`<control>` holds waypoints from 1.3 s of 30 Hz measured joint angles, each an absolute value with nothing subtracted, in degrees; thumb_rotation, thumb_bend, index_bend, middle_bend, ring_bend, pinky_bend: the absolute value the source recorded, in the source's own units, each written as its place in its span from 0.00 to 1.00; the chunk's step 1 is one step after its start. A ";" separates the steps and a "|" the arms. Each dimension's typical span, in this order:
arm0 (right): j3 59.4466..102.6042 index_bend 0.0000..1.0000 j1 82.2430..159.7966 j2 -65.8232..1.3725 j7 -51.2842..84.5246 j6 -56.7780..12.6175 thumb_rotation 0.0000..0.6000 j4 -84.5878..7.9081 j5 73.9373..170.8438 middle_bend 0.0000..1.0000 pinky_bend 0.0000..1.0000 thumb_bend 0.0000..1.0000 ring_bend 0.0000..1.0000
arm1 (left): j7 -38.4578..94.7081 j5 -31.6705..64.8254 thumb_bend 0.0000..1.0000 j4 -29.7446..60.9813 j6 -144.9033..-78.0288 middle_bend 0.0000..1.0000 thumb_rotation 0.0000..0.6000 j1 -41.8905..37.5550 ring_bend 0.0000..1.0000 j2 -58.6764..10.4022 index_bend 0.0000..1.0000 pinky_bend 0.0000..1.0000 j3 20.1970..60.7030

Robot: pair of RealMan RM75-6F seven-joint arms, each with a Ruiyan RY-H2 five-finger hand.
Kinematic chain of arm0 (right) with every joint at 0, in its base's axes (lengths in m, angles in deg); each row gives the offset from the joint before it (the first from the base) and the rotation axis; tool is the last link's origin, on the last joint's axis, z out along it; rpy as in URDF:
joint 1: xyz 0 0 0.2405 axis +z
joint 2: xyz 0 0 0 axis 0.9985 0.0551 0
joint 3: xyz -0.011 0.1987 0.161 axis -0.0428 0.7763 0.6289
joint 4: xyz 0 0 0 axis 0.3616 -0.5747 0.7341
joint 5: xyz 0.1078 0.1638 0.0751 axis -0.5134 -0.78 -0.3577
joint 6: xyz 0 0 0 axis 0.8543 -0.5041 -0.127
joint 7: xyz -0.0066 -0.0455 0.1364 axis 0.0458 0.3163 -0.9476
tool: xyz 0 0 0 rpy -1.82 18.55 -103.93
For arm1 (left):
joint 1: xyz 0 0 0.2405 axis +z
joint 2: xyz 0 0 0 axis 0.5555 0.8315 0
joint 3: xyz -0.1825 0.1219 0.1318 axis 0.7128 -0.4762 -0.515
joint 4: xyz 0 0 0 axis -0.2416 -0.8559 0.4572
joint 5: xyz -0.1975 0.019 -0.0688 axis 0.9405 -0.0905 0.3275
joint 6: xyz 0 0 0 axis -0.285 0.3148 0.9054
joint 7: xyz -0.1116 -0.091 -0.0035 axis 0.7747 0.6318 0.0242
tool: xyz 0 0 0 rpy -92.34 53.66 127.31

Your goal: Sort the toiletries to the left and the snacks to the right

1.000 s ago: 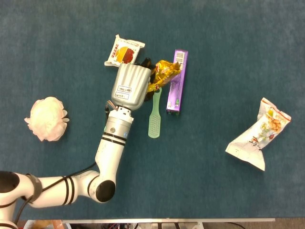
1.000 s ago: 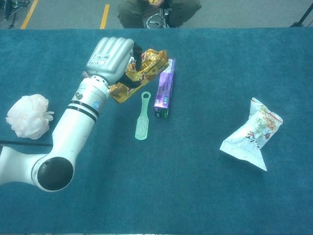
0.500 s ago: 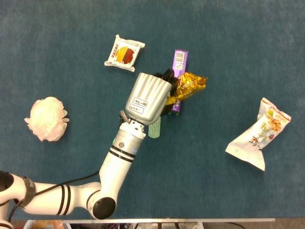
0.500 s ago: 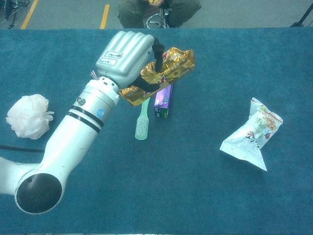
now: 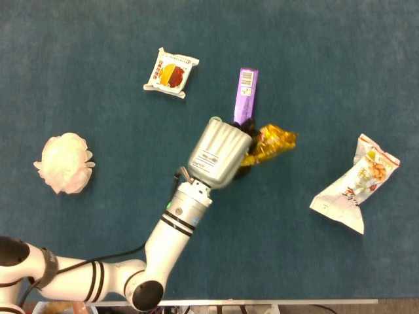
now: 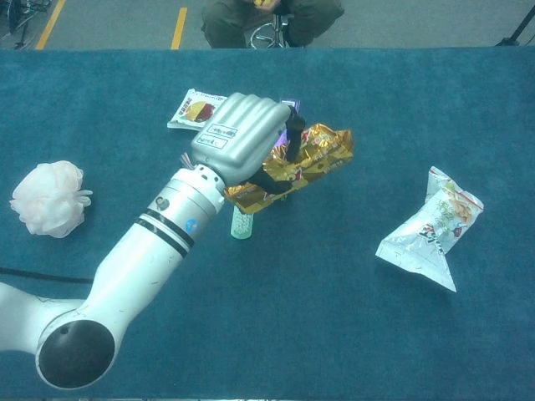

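Blue cloth covers the counter. Landmark: the left robot hand, near the centre. Well to its left lies a white bath pouf, seen in both views. Beyond the robot hand and slightly left lies a small white snack packet; the chest view shows only part of it behind the knuckles. The left robot hand grips a gold snack bag, fingers wrapped over its upper edge; the chest view shows the bag's full crumpled length, lifted off the cloth, while the head view shows only its right end protruding. A purple box extends away from the robot hand in the head view; the chest view hides nearly all of it. A green brush tip shows below the bag in the chest view only. Well to the right lies a white snack bag. The right robot hand appears in neither view.
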State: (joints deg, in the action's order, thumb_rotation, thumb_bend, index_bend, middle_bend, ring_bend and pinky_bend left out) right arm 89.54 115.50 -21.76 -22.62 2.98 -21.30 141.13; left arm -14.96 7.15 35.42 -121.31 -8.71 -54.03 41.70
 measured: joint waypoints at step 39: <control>90.11 0.10 114.78 -22.53 -23.35 1.88 1.00 -19.84 141.07 0.20 0.29 0.00 0.12 | -14.90 7.63 0.11 33.96 -114.99 0.37 1.00 -7.25 0.36 -55.55 0.41 0.57 40.13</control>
State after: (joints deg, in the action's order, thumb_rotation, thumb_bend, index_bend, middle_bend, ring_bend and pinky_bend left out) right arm 90.11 114.78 -22.53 -23.35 1.88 -19.84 141.07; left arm -14.90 7.63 33.96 -114.99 -7.25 -55.55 40.13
